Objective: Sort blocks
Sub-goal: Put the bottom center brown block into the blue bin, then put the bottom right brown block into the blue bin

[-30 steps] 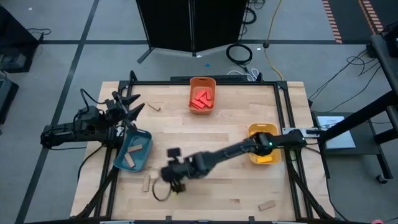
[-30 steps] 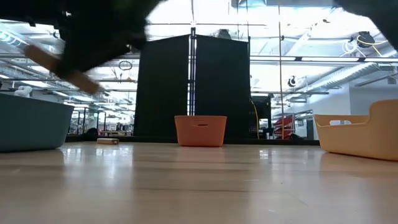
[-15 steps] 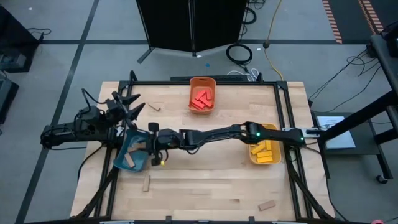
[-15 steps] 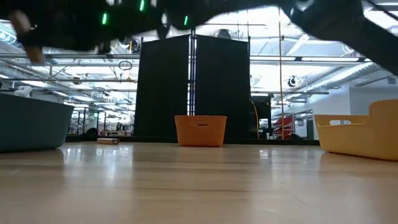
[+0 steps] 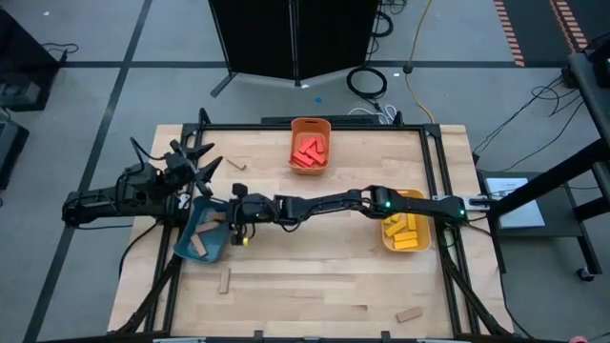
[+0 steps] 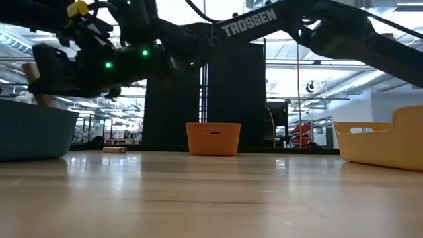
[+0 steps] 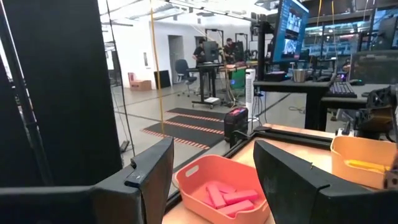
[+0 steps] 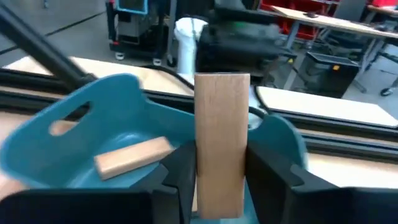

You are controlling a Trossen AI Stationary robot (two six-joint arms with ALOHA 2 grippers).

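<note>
Right gripper advanced over teal bin — tan block clamped.

Teal bin, orange bin, yellow bin.

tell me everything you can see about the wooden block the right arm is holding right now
The tan wood block is a plain flat rectangular bar with visible grain and squared ends, unpainted. The right gripper has its jaws shut on its two long sides, so it stands on end in the right wrist view, its lower part visible between them. It hangs over the near rim of the teal bin, not yet dropped. Another tan block already lies flat inside that bin.
</note>
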